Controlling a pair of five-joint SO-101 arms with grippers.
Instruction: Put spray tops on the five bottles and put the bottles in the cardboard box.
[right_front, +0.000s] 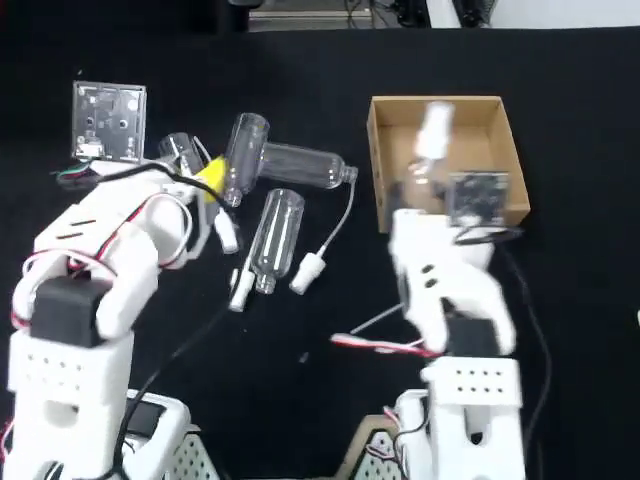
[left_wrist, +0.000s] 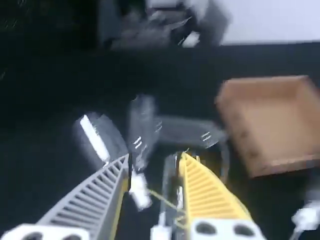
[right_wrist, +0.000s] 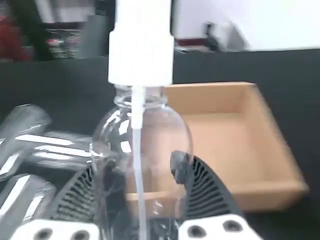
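My right gripper (right_wrist: 141, 169) is shut on a clear bottle (right_wrist: 142, 135) that stands upright with a white spray top (right_wrist: 141, 47) on its neck. In the high view that bottle (right_front: 430, 150) hangs over the cardboard box (right_front: 380, 150). My left gripper (left_wrist: 152, 161) is open, with grey and yellow fingers, and hangs above several clear bottles lying on the table (right_front: 272, 232) (right_front: 300, 165) (right_front: 245, 155). A loose spray top (left_wrist: 138, 192) lies just under its grey finger. Two more loose spray tops (right_front: 308, 270) (right_front: 240, 290) lie in front of the bottles.
The table is covered in black cloth (right_front: 330, 400). A clear square plate (right_front: 108, 120) is mounted on the left arm's wrist. Red and white cables (right_front: 375, 345) trail beside the right arm's base. The cardboard box (left_wrist: 270, 120) is beyond the bottles in the left wrist view.
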